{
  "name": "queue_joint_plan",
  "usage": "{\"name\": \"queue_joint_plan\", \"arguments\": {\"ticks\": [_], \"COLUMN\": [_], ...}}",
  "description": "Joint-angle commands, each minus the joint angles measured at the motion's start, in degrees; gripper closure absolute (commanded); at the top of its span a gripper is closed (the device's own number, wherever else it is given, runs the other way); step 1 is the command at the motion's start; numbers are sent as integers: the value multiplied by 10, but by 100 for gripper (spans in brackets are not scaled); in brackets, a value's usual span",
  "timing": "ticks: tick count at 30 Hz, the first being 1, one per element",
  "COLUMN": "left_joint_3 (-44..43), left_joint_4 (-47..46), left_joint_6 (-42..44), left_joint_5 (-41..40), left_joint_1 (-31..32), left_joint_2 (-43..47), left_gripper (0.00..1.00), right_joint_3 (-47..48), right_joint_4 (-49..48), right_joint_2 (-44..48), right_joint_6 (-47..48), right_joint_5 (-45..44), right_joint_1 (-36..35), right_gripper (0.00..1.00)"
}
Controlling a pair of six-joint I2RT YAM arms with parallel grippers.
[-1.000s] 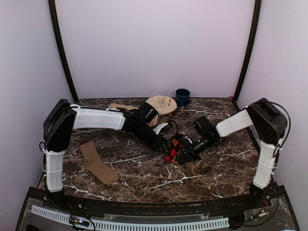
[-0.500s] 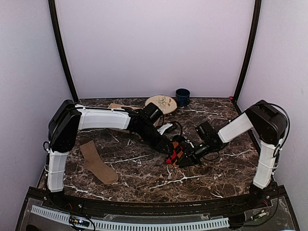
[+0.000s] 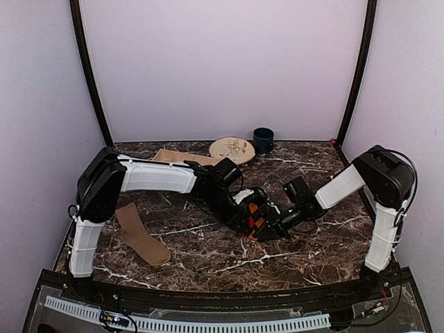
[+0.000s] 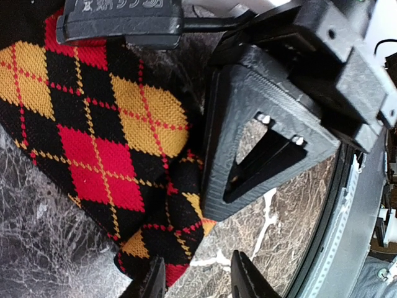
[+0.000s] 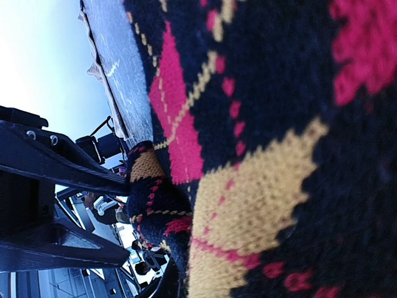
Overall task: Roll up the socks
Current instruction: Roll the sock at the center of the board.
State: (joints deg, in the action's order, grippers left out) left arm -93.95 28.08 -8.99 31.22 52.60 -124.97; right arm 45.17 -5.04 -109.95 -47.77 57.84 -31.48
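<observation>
Left fingers: my left gripper (image 4: pixel 198 280) stands partly open. Its two tips poke up at the bottom edge of the left wrist view with a gap between them, clamped on nothing.
What lies in that gap: bare marble, plus the lowest red corner of the argyle sock (image 4: pixel 93 124), which touches my left-hand tip.
Right fingers: my right gripper (image 3: pixel 268 223) is closed. I cannot tell whether any fabric is pinched inside it.
Right finger seen from the left wrist: one black triangular finger (image 4: pixel 226 124) sits right of centre, its edge touching the sock's right border.
Argyle sock: black with red and orange diamonds, bunched at the middle of the table (image 3: pixel 208 258) in the overhead view, between my two grippers. In the left wrist view it runs from the upper left down to the bottom centre.
Right wrist view: the knit fills the right-hand part of the frame, pressed close to the lens, with a rolled fold at lower centre.
Tan sock (image 3: pixel 141 234): flat on the marble at lower left of the overhead view, well apart from both grippers, beside my left arm's base.
Back of the table: a round wooden plate (image 3: pixel 232 149), a dark blue cup (image 3: pixel 263 139) just to its right, and a shallow tray to its left.
</observation>
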Motion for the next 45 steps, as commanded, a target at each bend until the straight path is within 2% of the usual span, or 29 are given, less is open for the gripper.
{"name": "queue_joint_plan", "arguments": {"ticks": [1, 13, 19, 25, 30, 45], "left_joint_3": [-27, -60, -70, -72, -74, -84], "left_joint_4": [40, 84, 89, 99, 102, 106], "left_joint_6": [16, 14, 1, -2, -8, -22], "left_joint_5": [-28, -96, -104, -107, -110, -120], "left_joint_1": [8, 23, 32, 38, 38, 38], "left_joint_2": [-12, -49, -66, -80, -90, -120], "left_gripper": [61, 69, 69, 70, 70, 71], "right_joint_3": [-9, -12, -4, 18, 9, -30], "right_joint_4": [4, 5, 47, 129, 135, 175], "right_joint_2": [2, 8, 17, 38, 57, 171], "right_joint_6": [-8, -8, 21, 97, 113, 155], "right_joint_5": [-9, -12, -33, -91, -119, -210], "right_joint_1": [2, 1, -4, -9, -11, -12], "right_gripper": [100, 100, 100, 71, 63, 60]}}
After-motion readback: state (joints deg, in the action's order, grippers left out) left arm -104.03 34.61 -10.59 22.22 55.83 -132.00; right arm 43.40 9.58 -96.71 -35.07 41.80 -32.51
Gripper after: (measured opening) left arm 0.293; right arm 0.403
